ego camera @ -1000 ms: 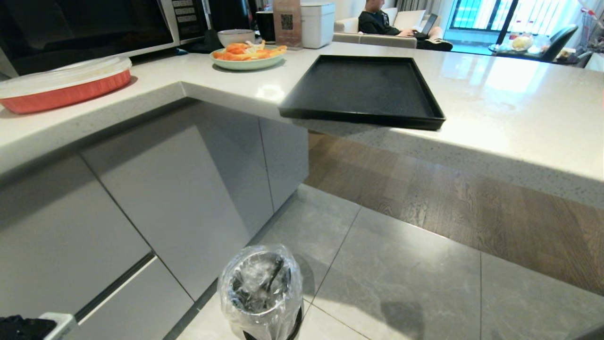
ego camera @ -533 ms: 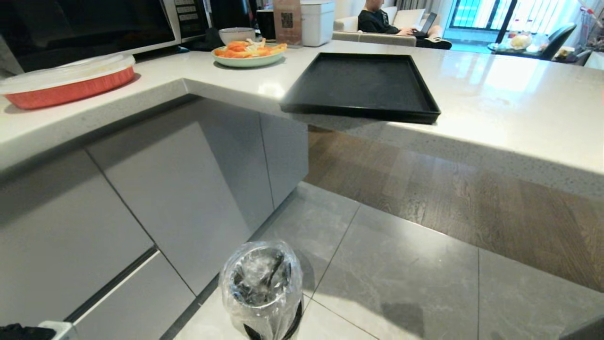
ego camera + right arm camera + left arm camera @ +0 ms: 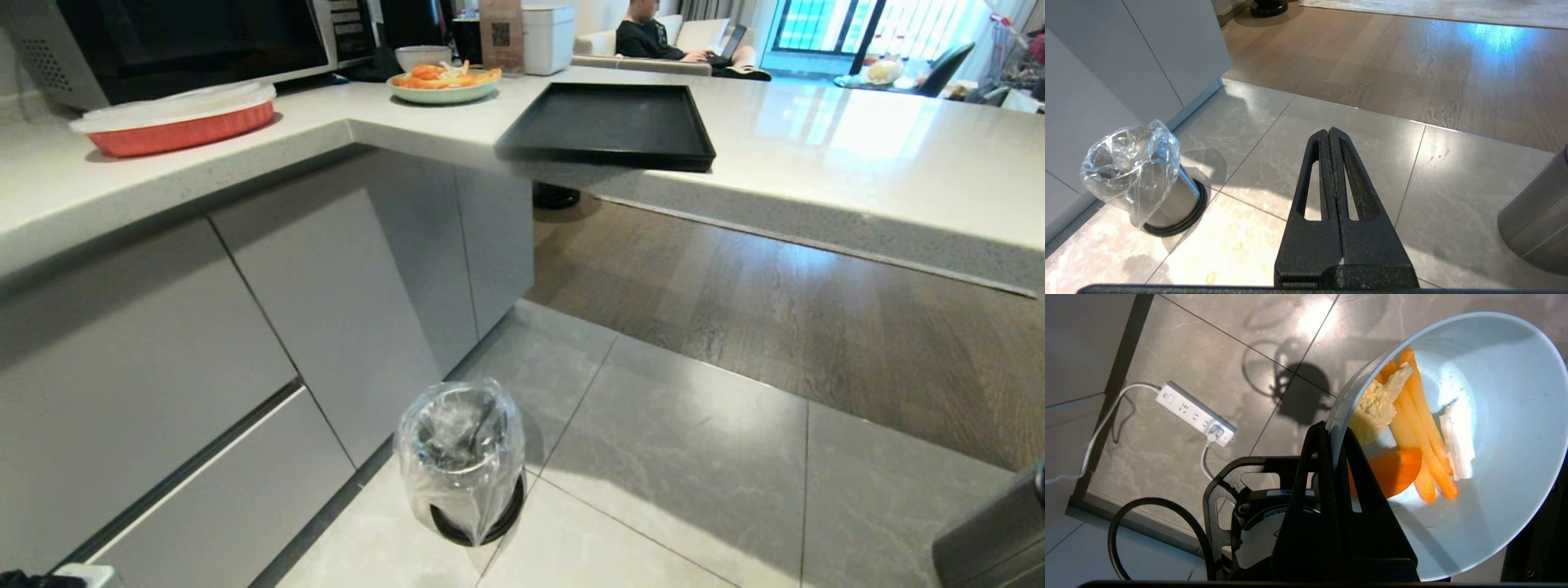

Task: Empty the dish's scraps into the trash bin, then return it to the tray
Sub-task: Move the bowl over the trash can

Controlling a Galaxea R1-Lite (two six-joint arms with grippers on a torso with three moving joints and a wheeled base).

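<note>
Item: dish (image 3: 1494, 416), small round bowl, white inside, glossy; carried over the tiled floor, tilted, its rim pinched between the clenched fingers of the left hand (image 3: 1333, 435). Contents: scraps (image 3: 1412, 433), several orange carrot sticks, one thicker orange chunk, pale yellowish-white bits, all resting against the lower wall and not yet tipped out. Handling, judged: rigid, breakable, slick glaze; a thin rim grip leaves little margin, so any tilt should be slow; scraps look moist and may cling. Best hold remains the rim edge, as taken. Destination one: trash bin (image 3: 464, 457), silver metal cylinder with crinkled clear liner over its rim, standing on the floor beside the grey cabinets. Destination two: tray (image 3: 608, 122), matte black, bare, overhanging the edge of the pale surface. Right hand (image 3: 1329, 134): clenched on nothing, hanging over the floor tiles. Writing: none legible; a power strip (image 3: 1195, 414) on the floor shows no readable marking.
</note>
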